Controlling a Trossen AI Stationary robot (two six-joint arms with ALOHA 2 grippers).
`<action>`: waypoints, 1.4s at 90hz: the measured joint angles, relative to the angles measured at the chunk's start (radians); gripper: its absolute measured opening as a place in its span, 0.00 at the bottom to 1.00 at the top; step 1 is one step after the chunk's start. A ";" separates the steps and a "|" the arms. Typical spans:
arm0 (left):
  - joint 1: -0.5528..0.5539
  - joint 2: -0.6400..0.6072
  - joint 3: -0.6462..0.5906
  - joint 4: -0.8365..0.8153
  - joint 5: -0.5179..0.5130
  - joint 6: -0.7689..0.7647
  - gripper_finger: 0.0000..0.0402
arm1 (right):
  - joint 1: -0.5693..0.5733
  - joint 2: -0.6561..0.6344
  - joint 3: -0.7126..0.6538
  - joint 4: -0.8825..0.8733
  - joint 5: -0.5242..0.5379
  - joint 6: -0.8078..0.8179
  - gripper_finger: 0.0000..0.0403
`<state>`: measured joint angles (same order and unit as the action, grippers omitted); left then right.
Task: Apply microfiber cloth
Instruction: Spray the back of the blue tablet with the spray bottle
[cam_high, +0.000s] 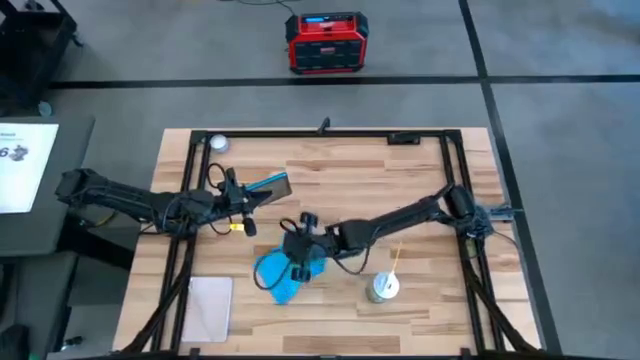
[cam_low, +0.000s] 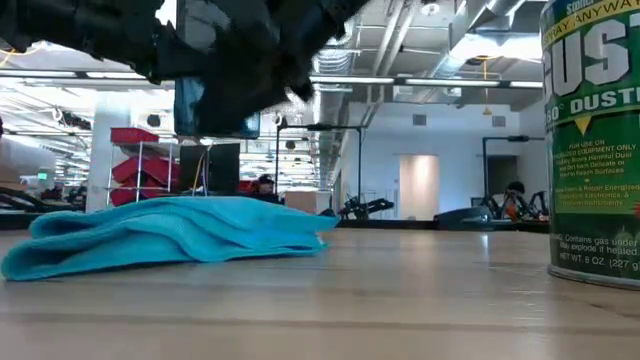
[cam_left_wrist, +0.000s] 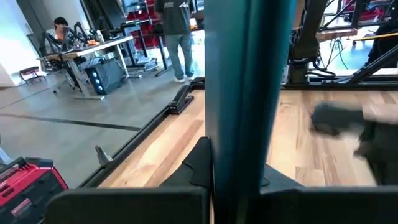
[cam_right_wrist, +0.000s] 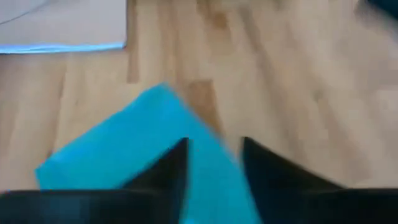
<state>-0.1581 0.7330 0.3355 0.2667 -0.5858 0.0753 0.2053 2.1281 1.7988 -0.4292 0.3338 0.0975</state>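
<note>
Near the front centre of the pale wooden plank table (cam_high: 420, 200): bright sky-blue microfiber cloth (cam_high: 283, 273), rumpled, flat on the boards. Directly above it, right gripper (cam_high: 299, 268), dark fingers (cam_right_wrist: 166, 171) parted narrowly, hovering over the cloth. Further back, left gripper (cam_high: 243, 203), clamped on a dark glossy tablet (cam_high: 268, 187) raised off the table. Right of the cloth, green-labelled duster can (cam_high: 382, 287); left, pale grey-white sheet (cam_high: 208, 308).

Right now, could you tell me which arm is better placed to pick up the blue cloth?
The right: its end effector hovers open over the microfiber cloth, while the left end effector holds the tablet.
</note>
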 joint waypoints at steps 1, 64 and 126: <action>0.000 0.000 0.000 -0.001 0.000 0.000 0.00 | -0.004 0.000 0.016 -0.018 0.001 -0.012 0.07; 0.000 0.000 0.000 -0.033 0.010 -0.002 0.00 | 0.387 -0.361 0.207 -1.140 0.352 0.739 0.00; 0.002 0.000 0.000 -0.046 0.014 -0.031 0.00 | 0.607 -0.471 -0.175 -1.094 -0.110 1.252 0.00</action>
<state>-0.1558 0.7330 0.3355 0.2211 -0.5716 0.0439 0.8127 1.6567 1.6239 -1.5232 0.2243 1.3498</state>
